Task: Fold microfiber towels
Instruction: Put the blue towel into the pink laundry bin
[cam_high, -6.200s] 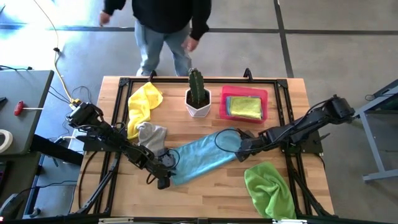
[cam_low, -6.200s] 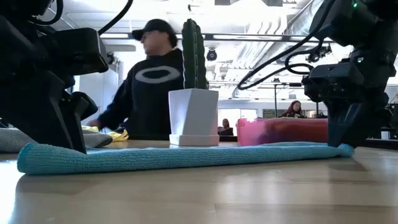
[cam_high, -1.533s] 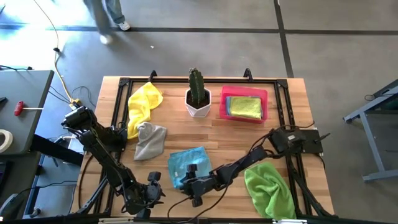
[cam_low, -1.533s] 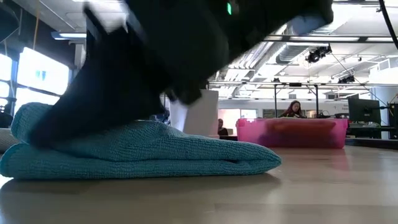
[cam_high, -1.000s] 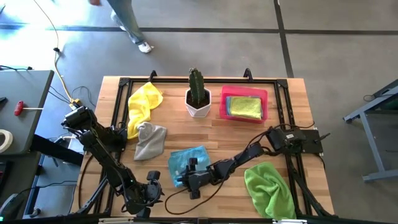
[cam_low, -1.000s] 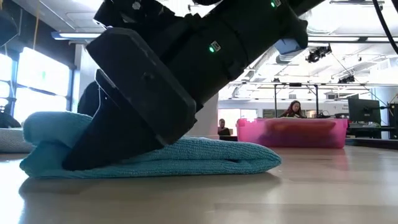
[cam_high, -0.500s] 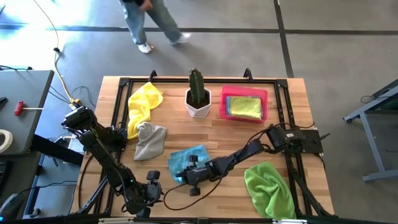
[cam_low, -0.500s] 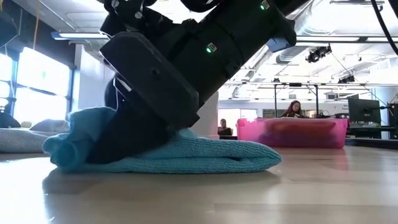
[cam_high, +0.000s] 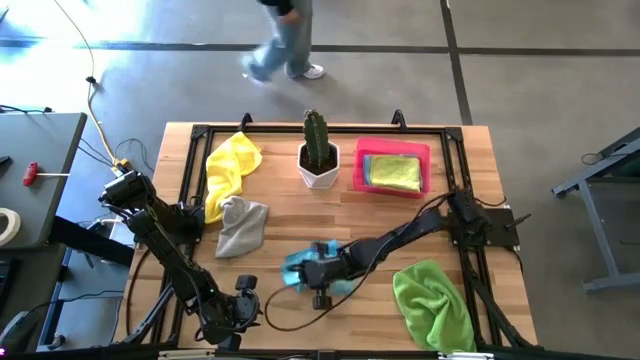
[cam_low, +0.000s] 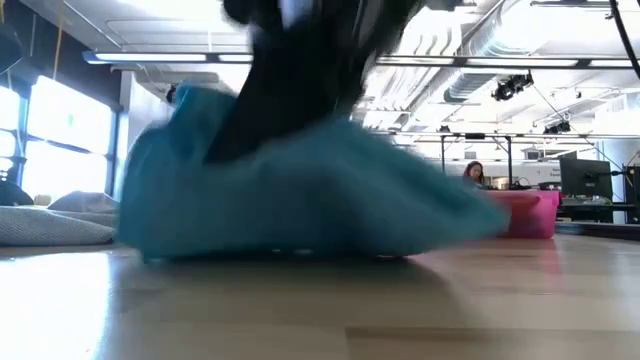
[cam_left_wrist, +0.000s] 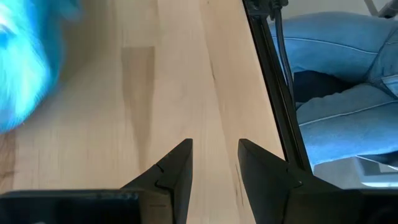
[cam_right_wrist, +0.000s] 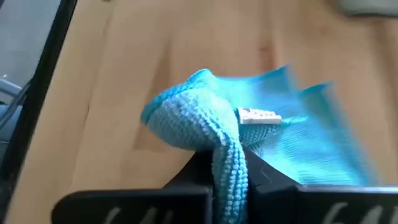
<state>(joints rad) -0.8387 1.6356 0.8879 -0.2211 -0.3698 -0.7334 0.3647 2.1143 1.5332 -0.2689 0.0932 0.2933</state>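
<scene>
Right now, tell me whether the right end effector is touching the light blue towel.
Touching. The right wrist view shows the right end effector shut on a bunched fold of the light blue towel, cloth pinched between its fingers.

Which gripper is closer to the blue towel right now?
Right. The right gripper is shut on the blue towel; the left gripper sits apart from it, near the table's front edge.

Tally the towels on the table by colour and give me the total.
Yellow: 2, one loose, one in the pink tray
Grey: 1
Blue: 2, one pinched in the right gripper, one in the pink tray
Green: 1
Total: 6
</scene>
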